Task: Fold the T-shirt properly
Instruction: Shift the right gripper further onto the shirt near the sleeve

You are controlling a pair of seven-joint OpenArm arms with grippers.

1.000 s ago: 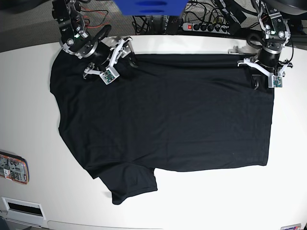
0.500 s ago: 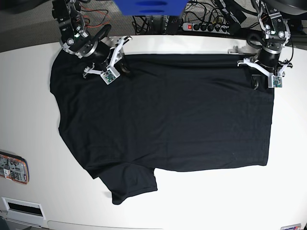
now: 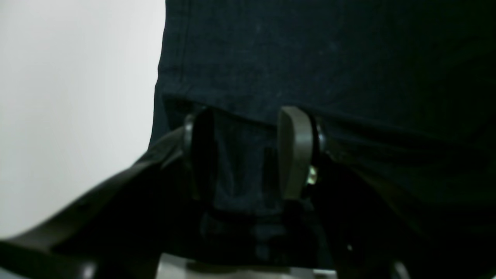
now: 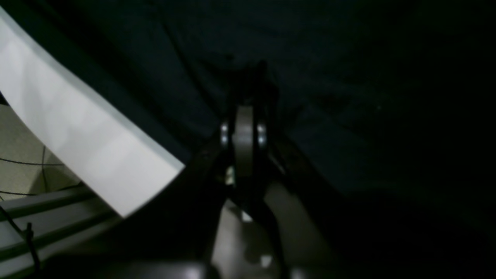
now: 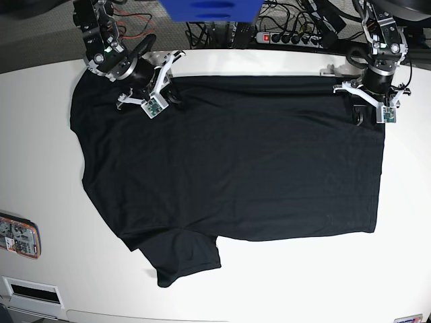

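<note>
Left gripper (image 3: 248, 155): lowered, jaws parted around cloth fold | Right gripper (image 4: 243, 128): lowered, jaws pressed fully together

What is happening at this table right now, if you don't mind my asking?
A two-armed robot is working on a black T-shirt spread flat on a white table. The right gripper has its jaws shut on the shirt's far edge near one corner. The left gripper sits at the other far corner, fabric between its jaws. The shirt's far side has already been folded in.
</note>
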